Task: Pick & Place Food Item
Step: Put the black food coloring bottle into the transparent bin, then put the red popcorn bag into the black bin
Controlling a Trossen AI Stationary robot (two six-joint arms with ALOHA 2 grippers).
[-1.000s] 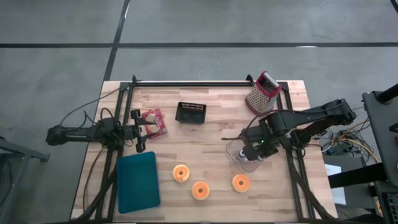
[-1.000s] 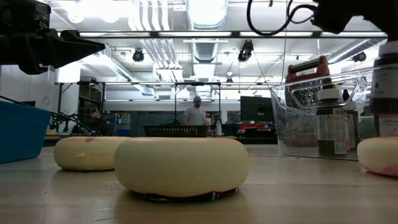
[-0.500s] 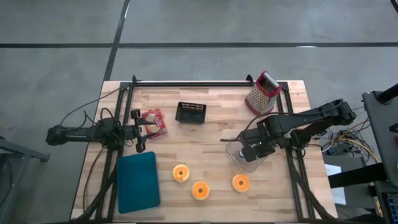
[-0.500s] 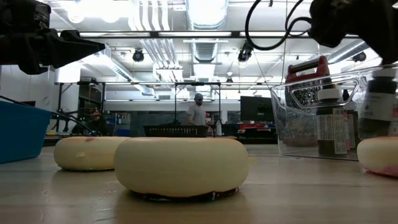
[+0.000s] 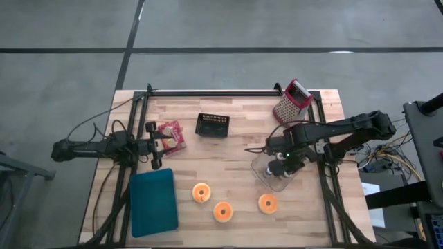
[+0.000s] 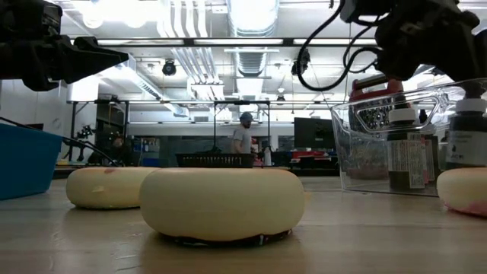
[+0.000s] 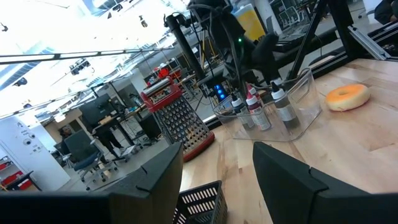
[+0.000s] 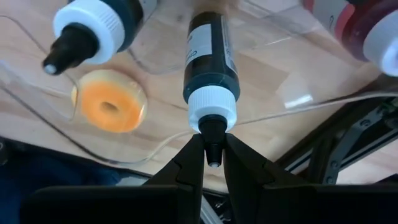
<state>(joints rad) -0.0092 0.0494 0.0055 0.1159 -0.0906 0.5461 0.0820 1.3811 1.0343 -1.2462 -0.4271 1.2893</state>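
High: right tool (image 5: 281,163) over clear bin (image 5: 265,176), three donuts (image 5: 222,211) on counter (image 5: 235,149) just past it. Left tool (image 5: 168,142) beside snack packet (image 5: 171,133).
Low: right tool (image 6: 466,85) above bin.
Left wrist: fingers (image 7: 283,180) apart, empty.
Right wrist: fingers (image 8: 186,163) clamped on dark bottle (image 8: 210,65) by its nozzle.

A light wooden table (image 5: 228,149) with a black frame along its edges carries everything. On it lie three orange donuts (image 5: 201,193) in a loose row near the front edge, with a blue tray (image 5: 153,201) beside them at the left. A black basket (image 5: 212,125) sits toward the back, a snack packet (image 5: 171,135) left of it. A red-handled grater (image 5: 291,103) stands at the back right, and a clear bin (image 5: 274,174) holding bottles stands in front of it.
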